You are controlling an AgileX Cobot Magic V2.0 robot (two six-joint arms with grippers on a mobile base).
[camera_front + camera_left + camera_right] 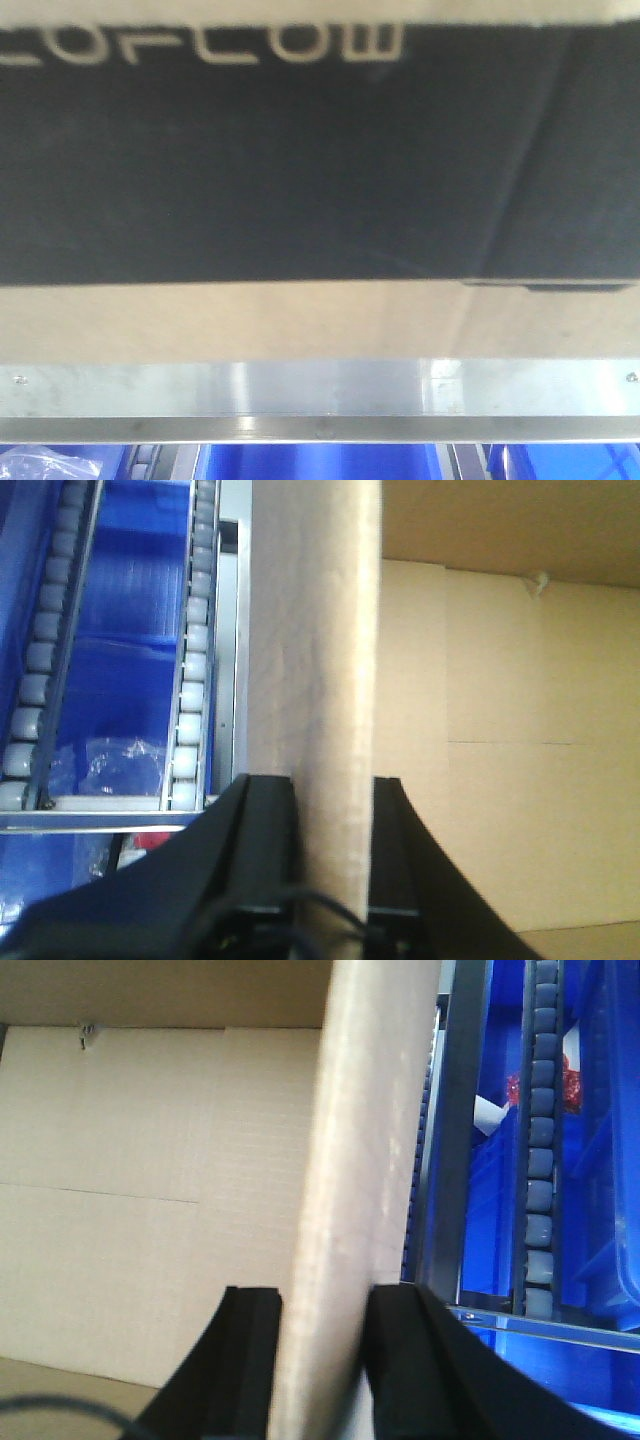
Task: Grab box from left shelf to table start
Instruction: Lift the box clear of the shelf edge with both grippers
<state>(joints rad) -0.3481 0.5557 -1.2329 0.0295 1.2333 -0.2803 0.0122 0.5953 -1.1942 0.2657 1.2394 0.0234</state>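
Note:
The box (300, 320) fills the front view: brown cardboard with a black panel and pale "ECOFLOW" lettering cut off at the top. It sits just above the left shelf's steel rail (320, 395). In the left wrist view my left gripper (334, 820) is shut on the box's upright side wall (320, 660), one black finger outside, one inside the open carton. In the right wrist view my right gripper (322, 1330) is shut on the opposite wall (365, 1160) the same way. The table is out of view.
Blue plastic bins (320, 462) sit below the rail. Roller tracks (190, 660) and a blue bin holding a clear bag (115, 760) lie left of the box. More rollers (540, 1150) and blue bins (600, 1160) lie to its right.

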